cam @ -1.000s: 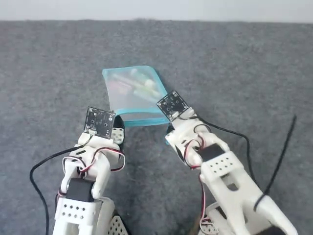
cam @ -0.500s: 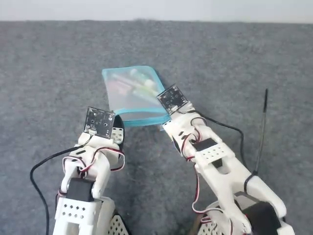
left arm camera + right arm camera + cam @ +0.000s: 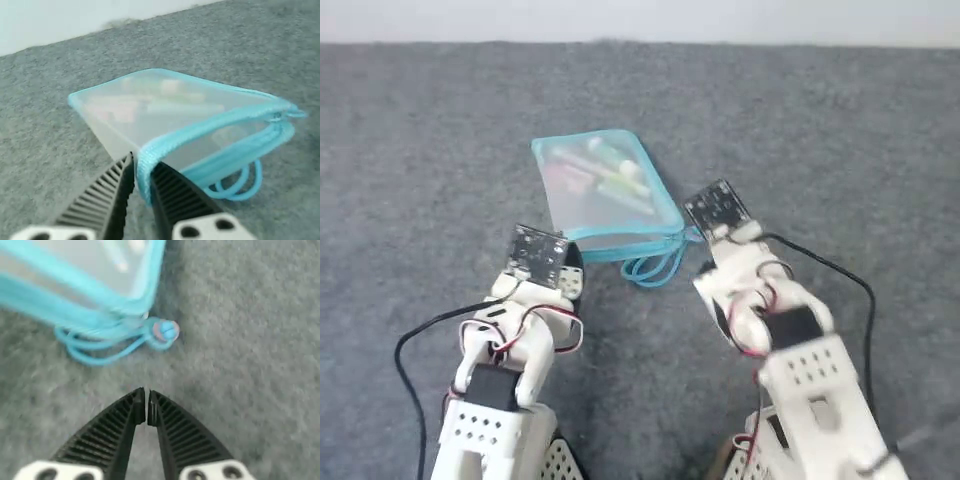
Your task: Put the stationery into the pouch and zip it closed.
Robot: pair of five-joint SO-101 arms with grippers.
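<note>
Pouch [image 3: 605,195], translucent with turquoise trim, lies flat on the grey table surface [image 3: 820,120] in the high view, with the stationery [image 3: 600,170] visible through its wall as pale coloured sticks; a turquoise cord loop [image 3: 655,268] trails from the pouch's near corner, and one arm stands at each near corner of the pouch. Left wrist view: the left gripper [image 3: 141,167] is clamped on the trimmed corner of the pouch [image 3: 165,115], lifting that edge slightly, while the zip [image 3: 215,125] runs along the edge to the opposite corner, where the cord loop [image 3: 240,182] hangs down; the mouth gapes along it. Right wrist view: the right gripper [image 3: 146,399] has its jaws pressed together on nothing and sits just clear of the pouch [image 3: 100,265], pointing at the bead pull [image 3: 165,331] and cord loop [image 3: 100,347] at the pouch's corner. Judged from these views, the loading is done but the zip appears still open; what seems left is for the right gripper to grasp the pull and draw the zip closed.
</note>
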